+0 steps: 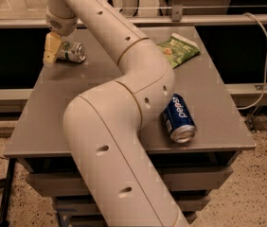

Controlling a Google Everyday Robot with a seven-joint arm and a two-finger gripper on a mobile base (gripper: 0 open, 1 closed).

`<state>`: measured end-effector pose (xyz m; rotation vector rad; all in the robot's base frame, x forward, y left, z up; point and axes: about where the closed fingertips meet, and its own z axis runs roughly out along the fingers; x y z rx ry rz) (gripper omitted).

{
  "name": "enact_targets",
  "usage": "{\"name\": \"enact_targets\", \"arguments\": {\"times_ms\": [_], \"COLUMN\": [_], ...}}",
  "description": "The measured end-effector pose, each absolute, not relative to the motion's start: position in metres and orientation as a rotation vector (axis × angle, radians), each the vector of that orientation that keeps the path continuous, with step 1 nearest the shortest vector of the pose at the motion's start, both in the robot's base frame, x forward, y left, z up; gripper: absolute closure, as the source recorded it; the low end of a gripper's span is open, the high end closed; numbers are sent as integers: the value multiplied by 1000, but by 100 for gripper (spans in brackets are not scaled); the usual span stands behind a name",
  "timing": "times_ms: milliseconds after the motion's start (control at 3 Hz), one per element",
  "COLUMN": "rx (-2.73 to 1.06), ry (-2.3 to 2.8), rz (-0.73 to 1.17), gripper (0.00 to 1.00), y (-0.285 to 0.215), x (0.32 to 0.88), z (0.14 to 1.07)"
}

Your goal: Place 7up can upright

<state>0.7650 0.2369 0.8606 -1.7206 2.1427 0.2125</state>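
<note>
Silver-white with green markings, the small dented aluminium 7up can [73, 52] lies on its side at the far left corner of the grey rectangular table [43, 122]. Its long axis runs left to right, and one round end faces right. Its left end is hidden behind the pale yellow gripper [51, 55], which hangs from the cream jointed robot arm [124, 108] right against that end; it is not clamped on the can, but whether it is open cannot be told. The arm's bulk covers the middle of the table and is cut off at the bottom edge. A blue Pepsi can [178, 118] lies on its side near the right front, silver end toward the near edge, its far end tucked behind the arm. A crumpled green snack bag [178, 48] lies flat at the far right.
</note>
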Motion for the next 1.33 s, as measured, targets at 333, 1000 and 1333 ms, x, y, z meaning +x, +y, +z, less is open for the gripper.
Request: {"name": "enact_targets", "arguments": {"times_ms": [333,1000,1333], "rx": [-1747,-1770,-1770], "ry": [2125,2110,2112], "rz": [212,210,206], "gripper": [0,41,65], "y": [250,259,258], "x": [765,766,766], "z": [855,847,846]}}
